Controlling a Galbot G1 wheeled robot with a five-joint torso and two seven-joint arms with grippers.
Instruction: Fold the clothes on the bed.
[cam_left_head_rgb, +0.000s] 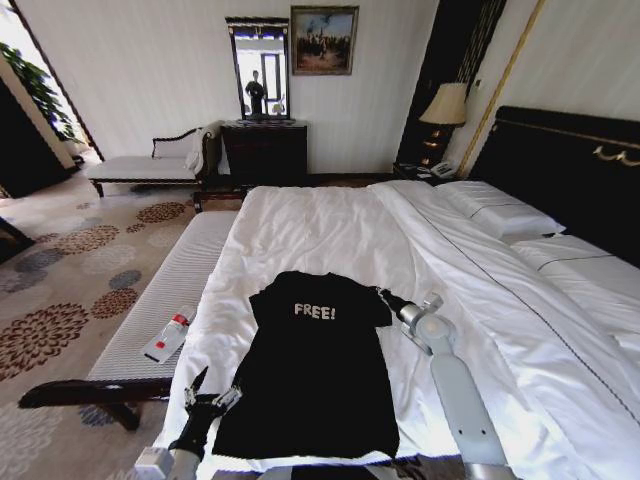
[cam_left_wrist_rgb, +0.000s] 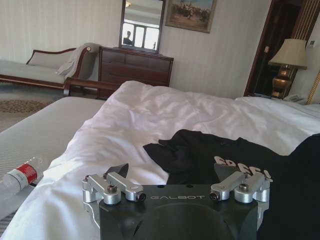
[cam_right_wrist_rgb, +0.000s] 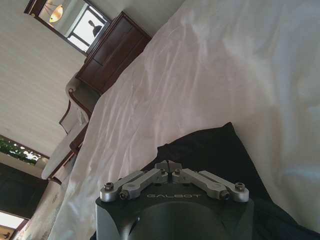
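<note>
The right gripper (cam_left_head_rgb: 383, 294) is sitting at the T-shirt's (cam_left_head_rgb: 310, 370) right sleeve, its fingers drawn together on the black cloth, which the right wrist view shows bunching at the gripper's (cam_right_wrist_rgb: 168, 165) tips. Its arm is reaching forward over the white sheet along the shirt's right edge.

The left gripper (cam_left_head_rgb: 215, 392) is hovering at the shirt's lower left edge with its fingers spread wide and nothing between them; in the left wrist view the gripper's (cam_left_wrist_rgb: 172, 172) two fingers are standing well apart, with the shirt (cam_left_wrist_rgb: 230, 160) lying beyond and to one side of them.

The shirt is lying flat on the near end of the bed (cam_left_head_rgb: 330, 225), chest up, the white "FREE!" lettering facing the ceiling, collar pointing toward the far end and hem toward the robot. Its left sleeve is lying crumpled against the body.

A bench (cam_left_head_rgb: 165, 300) is standing just beside the bed on the left, with a bottle (cam_left_head_rgb: 168, 337) lying on it.
</note>
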